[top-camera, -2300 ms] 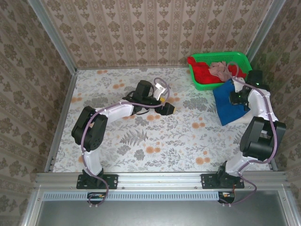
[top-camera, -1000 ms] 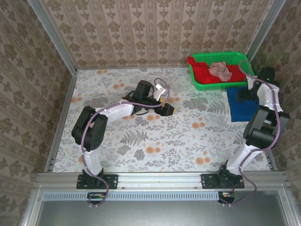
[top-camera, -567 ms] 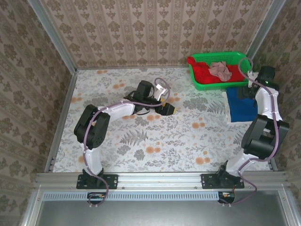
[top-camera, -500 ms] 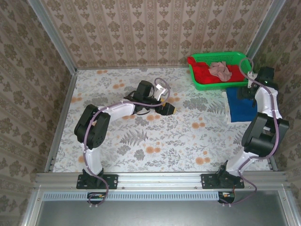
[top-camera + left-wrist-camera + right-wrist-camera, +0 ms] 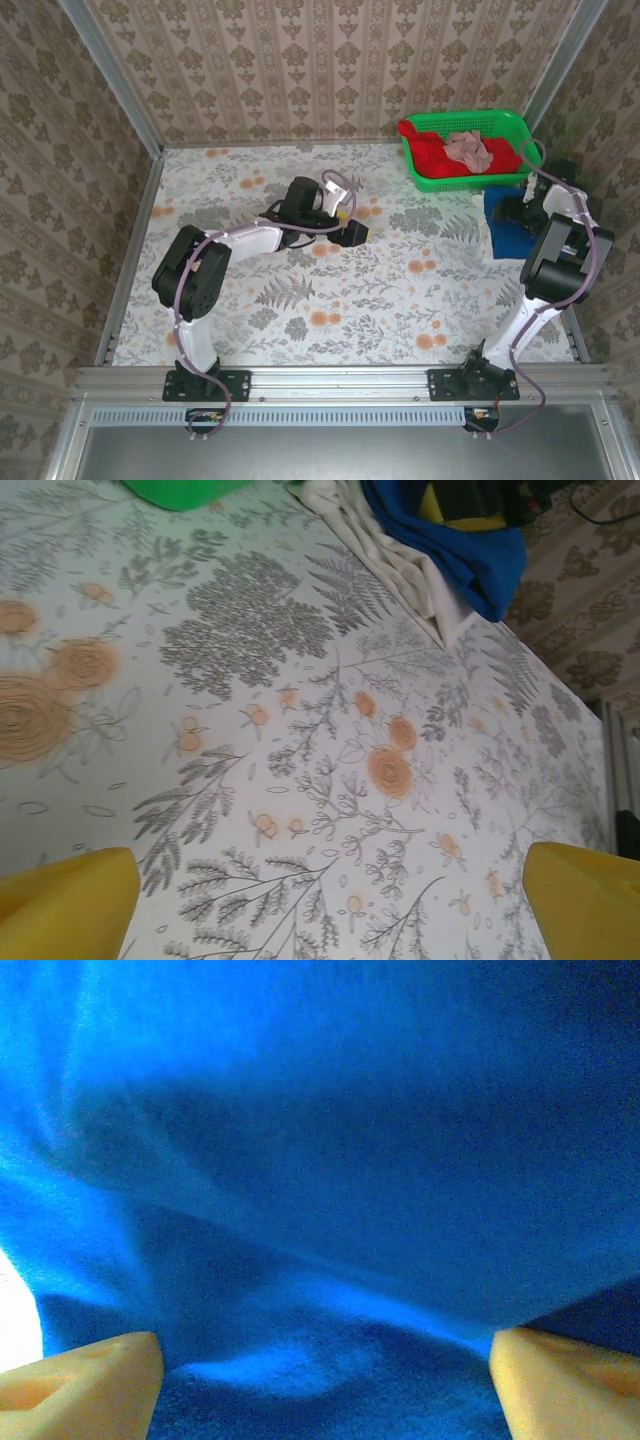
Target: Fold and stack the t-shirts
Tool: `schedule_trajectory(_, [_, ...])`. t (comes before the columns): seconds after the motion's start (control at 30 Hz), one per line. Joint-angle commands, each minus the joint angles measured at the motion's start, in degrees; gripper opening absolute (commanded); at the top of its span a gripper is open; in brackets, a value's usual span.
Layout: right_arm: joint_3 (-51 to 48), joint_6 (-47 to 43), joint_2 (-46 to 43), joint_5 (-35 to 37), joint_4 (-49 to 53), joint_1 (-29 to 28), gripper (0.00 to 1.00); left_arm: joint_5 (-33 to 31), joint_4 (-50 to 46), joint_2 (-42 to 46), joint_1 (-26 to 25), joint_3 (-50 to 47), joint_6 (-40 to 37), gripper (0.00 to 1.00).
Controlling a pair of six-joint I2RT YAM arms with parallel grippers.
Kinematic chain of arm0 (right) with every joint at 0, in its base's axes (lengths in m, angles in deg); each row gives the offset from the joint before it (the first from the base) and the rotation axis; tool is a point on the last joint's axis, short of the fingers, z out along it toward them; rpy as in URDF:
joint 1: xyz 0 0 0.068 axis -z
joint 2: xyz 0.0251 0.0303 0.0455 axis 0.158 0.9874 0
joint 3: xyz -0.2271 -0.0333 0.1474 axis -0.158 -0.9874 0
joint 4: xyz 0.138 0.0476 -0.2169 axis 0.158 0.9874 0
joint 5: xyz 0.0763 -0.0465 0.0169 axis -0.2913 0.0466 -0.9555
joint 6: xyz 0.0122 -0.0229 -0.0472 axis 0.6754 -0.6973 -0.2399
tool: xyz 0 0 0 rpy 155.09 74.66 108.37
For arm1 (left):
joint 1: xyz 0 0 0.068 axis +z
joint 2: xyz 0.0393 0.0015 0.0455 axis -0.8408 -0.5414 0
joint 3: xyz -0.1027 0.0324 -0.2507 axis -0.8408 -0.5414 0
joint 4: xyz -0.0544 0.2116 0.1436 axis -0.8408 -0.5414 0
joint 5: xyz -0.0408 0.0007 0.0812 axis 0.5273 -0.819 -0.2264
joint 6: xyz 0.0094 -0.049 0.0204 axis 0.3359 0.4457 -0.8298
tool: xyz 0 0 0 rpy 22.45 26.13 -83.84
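The blue t-shirt lies on top of the cream t-shirt on the flowery table, just in front of the green basket, which has a red cloth and a pink cloth inside. The right gripper is very close above the blue t-shirt, by the basket, with its jaws wide apart. The left gripper hangs over the table, well to the left of the basket, with its jaws wide apart too.

The royal-blue cloth t-shirt is showing a soft, matt, faintly fuzzy nap, and the plain cream-white cloth t-shirt is looking equally matt. The green plastic lattice basket is gleaming slightly; the floral-printed table surface is looking smooth.
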Motion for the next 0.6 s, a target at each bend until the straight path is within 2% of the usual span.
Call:
schedule_trajectory(0.0, [-3.34, 0.93, -6.76, -2.97, -1.79, 0.09, 0.91, -7.35, 3.53, 5.79, 0.74, -1.71, -1.10, 1.00])
schedule_trajectory(0.13, [-9.09, 0.05, -15.91, -3.60, -6.19, -1.15, 0.99, -16.28, 1.67, 11.81, 1.29, -5.09, -5.47, 1.00])
schedule_trajectory(0.23, [-14.56, 0.28, -23.17, -5.02, -11.32, -4.09, 1.00, -20.66, -0.65, 16.39, 3.40, -7.98, -5.93, 1.00])
schedule_trajectory(0.3, [-19.91, 0.68, -27.72, -5.55, -16.91, -7.71, 1.00, -23.04, -1.25, 19.74, 5.63, -11.11, -5.93, 1.00])
schedule_trajectory(0.43, [-29.59, -2.27, -35.09, -4.58, -27.92, -18.53, 1.00, -28.29, -2.27, 26.90, 10.29, -18.36, -7.52, 1.00])
schedule_trajectory(0.57, [-35.32, 2.75, -34.82, -1.98, -36.25, -27.12, 1.00, -29.70, -4.48, 33.66, 17.38, -24.00, -7.85, 1.00])
